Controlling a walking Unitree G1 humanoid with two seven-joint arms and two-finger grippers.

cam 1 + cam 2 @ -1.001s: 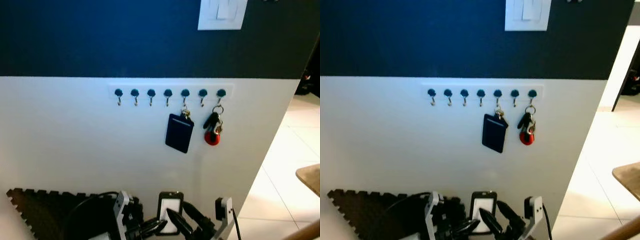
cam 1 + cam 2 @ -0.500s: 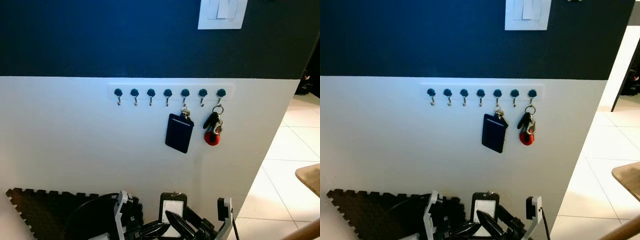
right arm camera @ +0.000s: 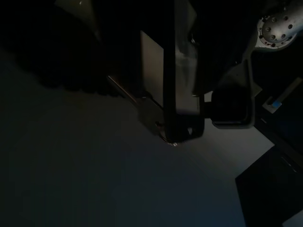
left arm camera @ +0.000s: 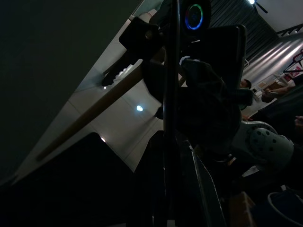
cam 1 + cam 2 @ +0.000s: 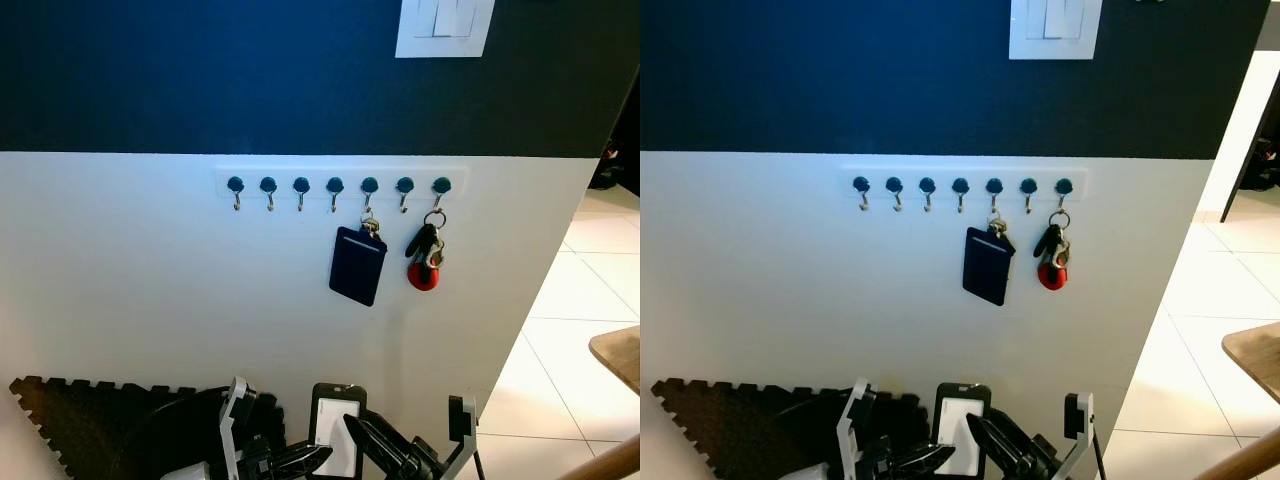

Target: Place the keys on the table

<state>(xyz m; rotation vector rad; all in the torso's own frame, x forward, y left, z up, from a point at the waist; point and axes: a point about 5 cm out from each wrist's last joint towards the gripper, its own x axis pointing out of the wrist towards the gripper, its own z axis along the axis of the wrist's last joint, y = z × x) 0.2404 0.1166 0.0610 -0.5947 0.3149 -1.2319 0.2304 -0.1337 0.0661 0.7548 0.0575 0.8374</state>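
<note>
Wall rack's right-end hook held the keys [image 5: 425,258]: light, dangly, slippery; I judged the ring safest. My right pincer [image 5: 385,452] looked nearly shut, low.

Wall: ahead of you, dark navy on top, white wall [image 5: 130,290] below.
Light switch: a white light switch [image 5: 444,27] sits high on the navy band, right of centre.
Hook rail: a white hook rail [image 5: 340,184] with seven dark knobs runs along the top of the white part.
Card holder: you see a dark card holder [image 5: 357,265] hanging from the fifth hook from the left.
Foam mat: a black foam mat [image 5: 70,425] with a toothed edge lies low at the left, against the wall.
Floor: pale tiled floor [image 5: 580,340] opens to the right.
Wooden edge: a wooden corner [image 5: 618,355] pokes in at the far right.
</note>
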